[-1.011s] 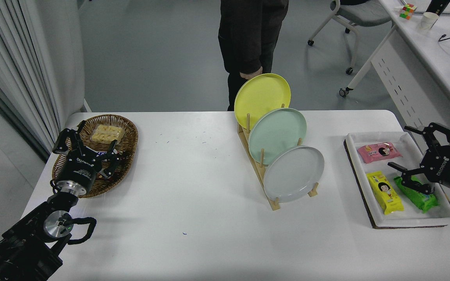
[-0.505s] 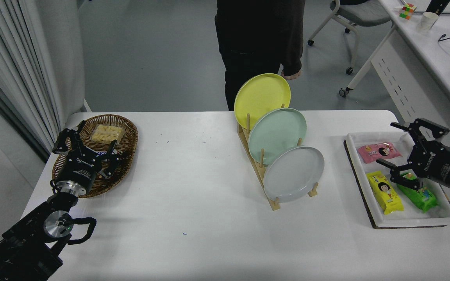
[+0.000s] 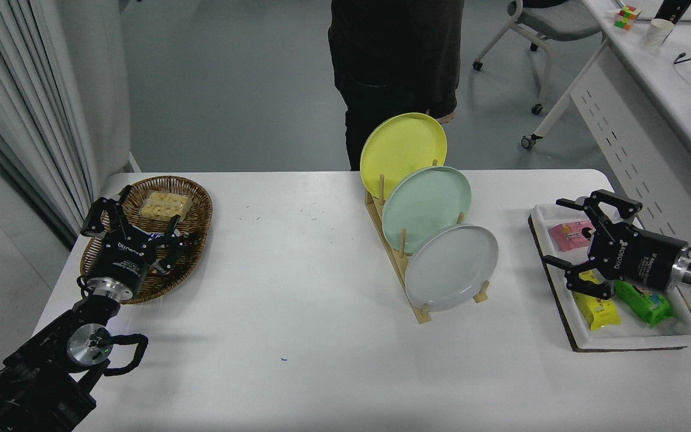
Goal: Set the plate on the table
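The pale grey plate (image 3: pixel 451 267) stands on edge in the nearest slot of a wooden rack (image 3: pixel 408 282) on the white table (image 3: pixel 297 300). Behind it in the same rack lean a mint-green plate (image 3: pixel 426 207) and a yellow plate (image 3: pixel 403 147). My right gripper (image 3: pixel 555 233) is open, pointing left, hovering over the left part of the white tray, roughly a hand's width to the right of the grey plate. My left gripper (image 3: pixel 132 219) is parked open over the wicker basket at the left.
A white tray (image 3: pixel 621 336) at the right holds pink, yellow and green snack packs. A wicker basket (image 3: pixel 192 204) with a snack pack sits at the left. A person in dark clothes (image 3: pixel 396 54) stands behind the rack. A desk and chair stand at the far right.
My right gripper has moved left and slightly down from the table's right edge toward the plate rack, staying open. The person behind the rack has shifted. The left arm has not moved.
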